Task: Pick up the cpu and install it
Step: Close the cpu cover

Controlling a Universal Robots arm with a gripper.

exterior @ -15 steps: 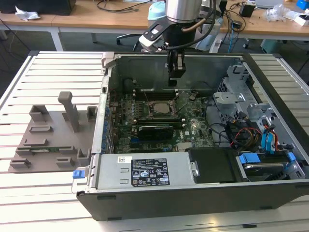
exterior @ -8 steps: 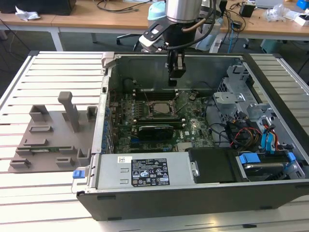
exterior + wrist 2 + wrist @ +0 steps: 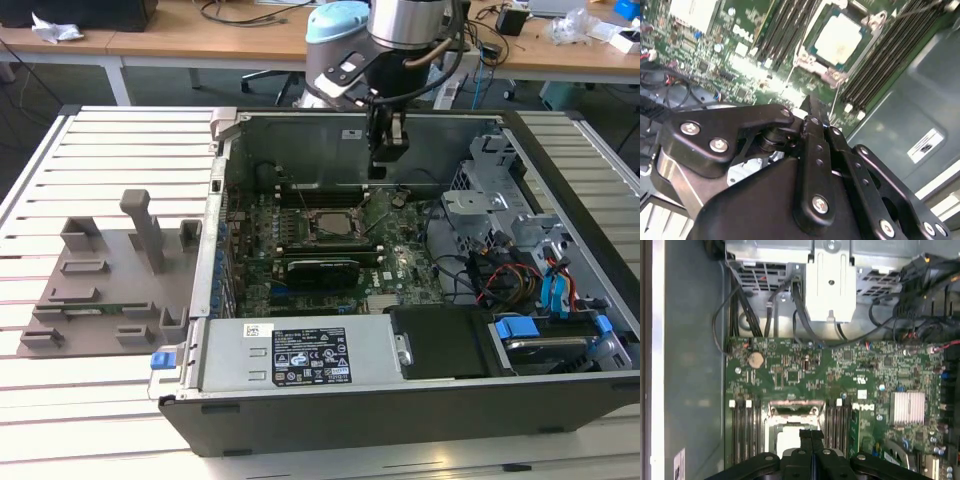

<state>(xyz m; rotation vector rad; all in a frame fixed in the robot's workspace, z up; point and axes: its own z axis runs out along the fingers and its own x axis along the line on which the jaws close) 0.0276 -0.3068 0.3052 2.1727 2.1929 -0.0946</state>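
Clearly one cpu [image 3: 837, 40] lies in one socket [image 3: 810, 62] while the one gripper [image 3: 807, 104] hangs pointing down nearby, fingers pressed together.

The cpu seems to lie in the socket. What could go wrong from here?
1. The cpu lies in the socket frame; I cannot tell whether it sits flat, and a tilted chip may bend pins.
2. The gripper, shut, hangs inside the case near the memory slots; a sideways move could strike them.
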